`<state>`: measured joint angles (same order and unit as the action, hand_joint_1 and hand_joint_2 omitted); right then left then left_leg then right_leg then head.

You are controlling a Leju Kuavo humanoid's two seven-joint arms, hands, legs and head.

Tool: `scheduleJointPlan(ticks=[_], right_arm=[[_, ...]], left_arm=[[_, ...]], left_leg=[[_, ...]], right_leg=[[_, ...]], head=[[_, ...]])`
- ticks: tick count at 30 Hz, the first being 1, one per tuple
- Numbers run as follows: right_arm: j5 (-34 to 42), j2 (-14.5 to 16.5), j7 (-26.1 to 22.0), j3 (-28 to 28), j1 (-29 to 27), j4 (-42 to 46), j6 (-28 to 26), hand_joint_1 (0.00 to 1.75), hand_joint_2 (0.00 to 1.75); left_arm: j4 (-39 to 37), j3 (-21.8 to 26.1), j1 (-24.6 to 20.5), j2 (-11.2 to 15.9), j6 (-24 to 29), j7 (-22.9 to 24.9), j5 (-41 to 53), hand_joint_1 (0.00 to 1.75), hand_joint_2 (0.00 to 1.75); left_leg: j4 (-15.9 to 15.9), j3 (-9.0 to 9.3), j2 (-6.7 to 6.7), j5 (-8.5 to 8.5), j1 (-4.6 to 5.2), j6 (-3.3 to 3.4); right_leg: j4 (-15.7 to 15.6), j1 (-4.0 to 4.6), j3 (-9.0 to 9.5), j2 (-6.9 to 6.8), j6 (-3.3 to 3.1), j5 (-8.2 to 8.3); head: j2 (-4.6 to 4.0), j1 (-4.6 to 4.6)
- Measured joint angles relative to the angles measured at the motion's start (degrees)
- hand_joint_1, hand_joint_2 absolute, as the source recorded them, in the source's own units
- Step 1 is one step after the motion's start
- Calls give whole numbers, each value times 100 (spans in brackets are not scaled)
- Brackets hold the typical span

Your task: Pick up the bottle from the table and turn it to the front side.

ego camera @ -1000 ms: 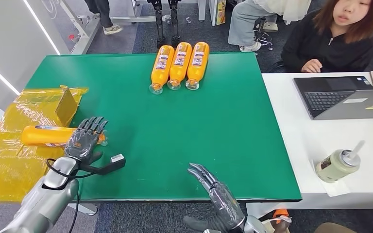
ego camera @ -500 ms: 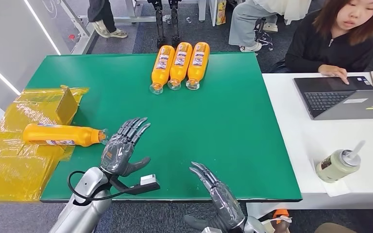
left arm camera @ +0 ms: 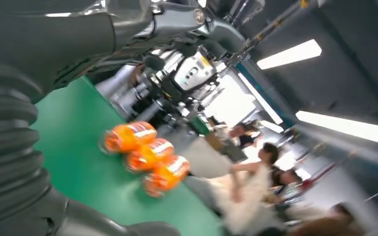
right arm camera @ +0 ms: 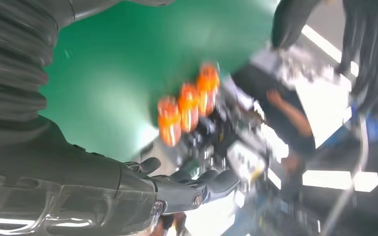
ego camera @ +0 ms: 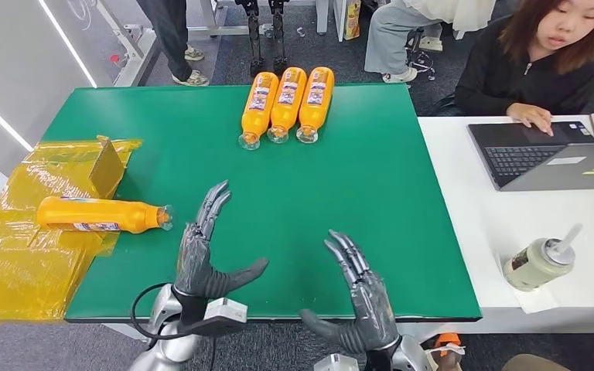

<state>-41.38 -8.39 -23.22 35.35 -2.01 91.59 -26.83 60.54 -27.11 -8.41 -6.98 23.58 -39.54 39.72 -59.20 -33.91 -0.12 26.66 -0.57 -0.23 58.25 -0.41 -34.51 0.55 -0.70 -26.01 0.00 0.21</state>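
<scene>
Left hand pulled back from bottle toward table's near edge, now edge-on, fingers straight and spread, thumb out, holding nothing. Right hand lifted a bit, fingers apart, empty. We see bottle lying on its side at left edge of green table, partly on yellow bag, long axis left-right, cap end toward left hand. We judge left hand nearer; reach goes leftward. 3 more bottles lie at far edge.
</scene>
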Motion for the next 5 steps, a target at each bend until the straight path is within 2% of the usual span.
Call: scheduleJointPlan(ticks=[5], right_arm=[[587, 301, -597, -144, -107, -78, -810, 0, 175]], left_arm=[[439, -385, 224, -109, 173, -62, -1888, 0, 175]], left_leg=[[0, 0, 0, 3, -2, 4]], right_leg=[[0, 0, -1, 0, 1, -2]], head=[[0, 1]])
